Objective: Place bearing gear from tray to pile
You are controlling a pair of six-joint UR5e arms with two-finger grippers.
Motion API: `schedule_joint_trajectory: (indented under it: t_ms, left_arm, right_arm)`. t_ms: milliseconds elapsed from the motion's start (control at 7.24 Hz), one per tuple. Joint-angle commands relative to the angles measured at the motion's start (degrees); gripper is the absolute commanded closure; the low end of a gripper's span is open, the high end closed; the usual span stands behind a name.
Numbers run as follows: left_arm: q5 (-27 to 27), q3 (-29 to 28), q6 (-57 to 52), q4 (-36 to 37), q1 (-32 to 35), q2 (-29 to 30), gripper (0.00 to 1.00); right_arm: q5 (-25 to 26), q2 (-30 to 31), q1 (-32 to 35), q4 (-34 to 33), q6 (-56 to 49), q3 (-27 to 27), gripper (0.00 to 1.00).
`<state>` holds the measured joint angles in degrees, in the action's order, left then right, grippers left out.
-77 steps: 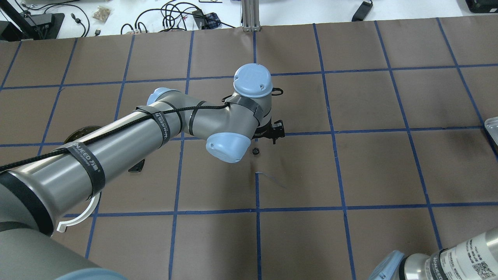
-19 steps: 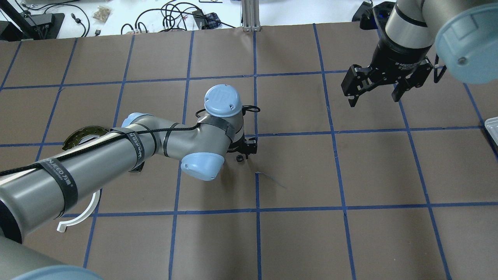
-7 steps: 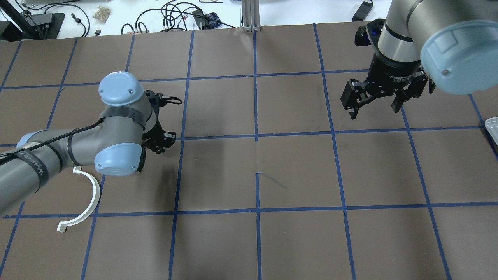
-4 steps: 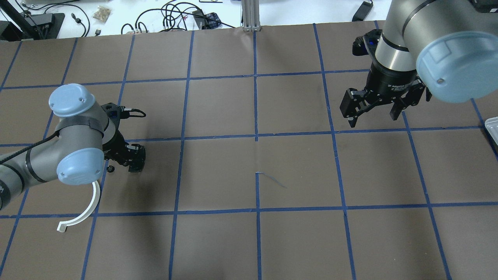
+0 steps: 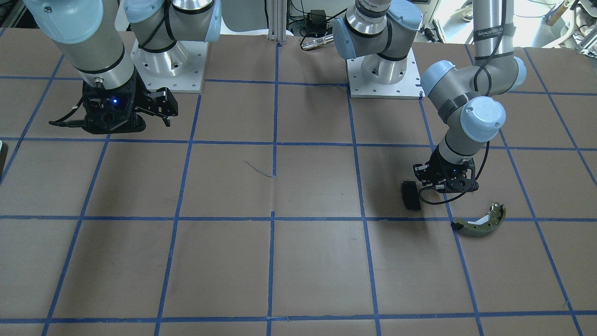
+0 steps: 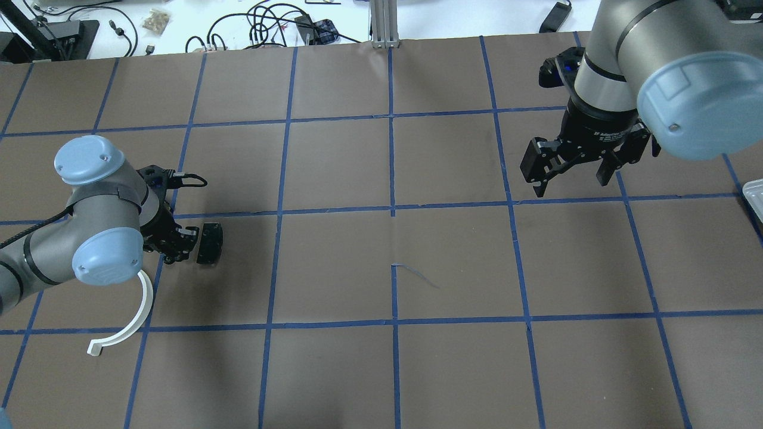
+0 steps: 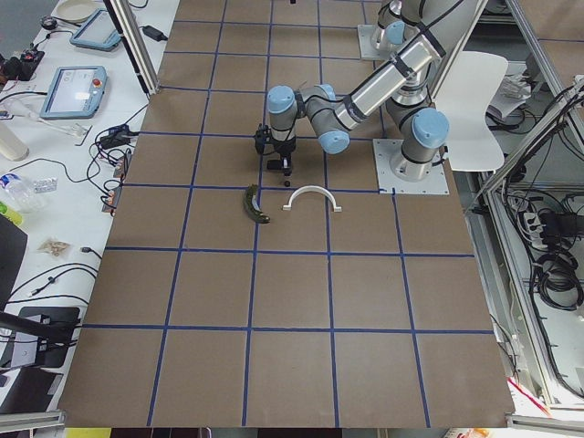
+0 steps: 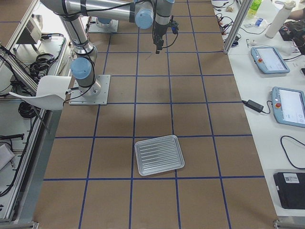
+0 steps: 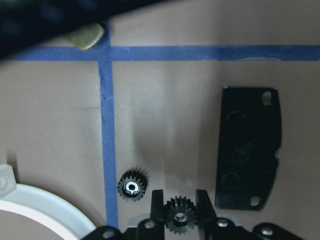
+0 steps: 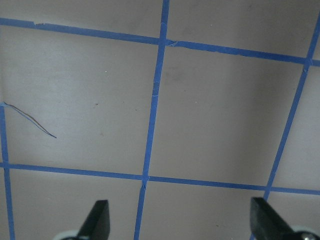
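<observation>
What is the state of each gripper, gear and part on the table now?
left gripper: shut on the bearing gear.
second gear: lying loose on the table.
right gripper: open, empty.
tray: empty.
black pad: lying flat.
white half-ring: lying flat.

Bearing gears: I count two, the loose bearing gear (image 9: 132, 187) and the gripped bearing gear (image 9: 180, 219).
Black pads: I see one, the black pad (image 9: 247, 150).
White half-rings: I see one, the white half-ring (image 6: 128, 316).
Brake shoes: I see one, the olive brake shoe (image 5: 480, 224).
Trays: I see one, the metal tray (image 8: 158, 154).
Arms: I count two, the left arm (image 6: 59, 238) and the right arm (image 6: 644, 47).
Grippers: I count two, the left gripper (image 9: 180, 196) and the right gripper (image 6: 571, 180).
</observation>
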<state>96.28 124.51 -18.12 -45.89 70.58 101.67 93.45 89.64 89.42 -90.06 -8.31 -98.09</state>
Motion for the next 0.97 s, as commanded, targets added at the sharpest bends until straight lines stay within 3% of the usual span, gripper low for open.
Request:
schedule_joint_trajectory:
  t_ms: [0,414,552,691,829]
  left_arm:
    - [-0.30,0.03,-0.07,0.01,-0.01,0.28,0.25]
    - [-1.87,-1.46,0.98,-0.95,1.48,-2.69,0.18]
    - [-2.67,-3.12,1.25,-4.79,2.71,-5.32,0.15]
    - [-2.76,-6.44,5.69,-10.48,6.20,-8.39,0.05]
    - [-2.76,-11.35,10.86,-18.89,10.15,-10.68,0.00]
  right_arm:
    - [0.07,0.01,-0.04,-0.73,-1.45,-0.17,0.00]
    - [0.15,0.10,0.05,-0.73,-1.54,-0.17,0.00]
    - [0.15,0.18,0.05,-0.73,-1.54,0.52,0.00]
    - [-0.02,0.36,0.05,-0.73,-0.58,0.53,0.00]
    - [-0.11,-0.16,0.14,-2.82,-1.18,0.79,0.00]
